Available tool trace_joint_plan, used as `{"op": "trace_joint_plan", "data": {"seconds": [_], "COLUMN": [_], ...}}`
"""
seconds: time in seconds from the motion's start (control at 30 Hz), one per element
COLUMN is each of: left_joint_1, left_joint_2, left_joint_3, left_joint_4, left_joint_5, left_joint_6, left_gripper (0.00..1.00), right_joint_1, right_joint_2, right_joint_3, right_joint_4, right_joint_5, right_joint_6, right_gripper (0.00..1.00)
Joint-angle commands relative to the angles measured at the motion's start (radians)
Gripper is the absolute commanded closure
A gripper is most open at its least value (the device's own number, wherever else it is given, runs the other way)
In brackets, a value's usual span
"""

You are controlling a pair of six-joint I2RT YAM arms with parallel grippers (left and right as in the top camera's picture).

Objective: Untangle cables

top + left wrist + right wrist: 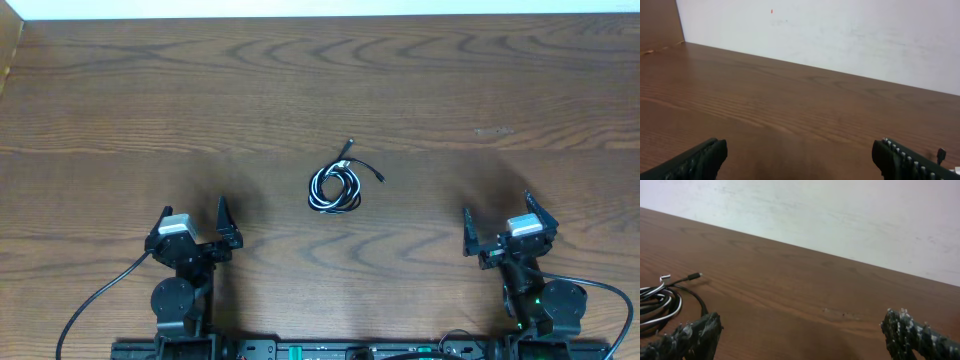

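Observation:
The cables (336, 187), one black and one white, lie coiled together in a small bundle at the middle of the wooden table, with two plug ends sticking out toward the far side. In the right wrist view the cables (660, 305) show at the left edge, a black plug end pointing right. My left gripper (194, 224) rests open near the front left, well apart from the bundle. My right gripper (497, 226) rests open near the front right, also apart. Bare wood lies between the jaws of the left gripper (800, 157) and of the right gripper (802, 335).
The wooden table (320, 90) runs back to a white wall (840, 35). Thick black wires (90, 305) trail from the grippers down to the front edge. A faint pale scuff (494, 131) marks the wood at the right.

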Motion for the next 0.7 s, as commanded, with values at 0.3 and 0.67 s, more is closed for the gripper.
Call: {"op": "trace_joint_plan", "data": {"seconds": [0.3, 0.67], "left_joint_1": [0.005, 0.005], "left_joint_2": [-0.004, -0.004], "left_joint_3": [-0.015, -0.015], "left_joint_4": [-0.039, -0.01], "left_joint_5": [-0.011, 0.151], "left_joint_6": [0.014, 0.002], "left_gripper": [0.02, 0.02], "right_joint_1": [0.003, 0.003], "right_joint_2": [-0.005, -0.005], "right_joint_3": [-0.002, -0.002], "right_joint_4": [-0.004, 0.043], "right_joint_5": [0.007, -0.073], "right_joint_6": [0.015, -0.012], "right_gripper": [0.01, 0.01]}}
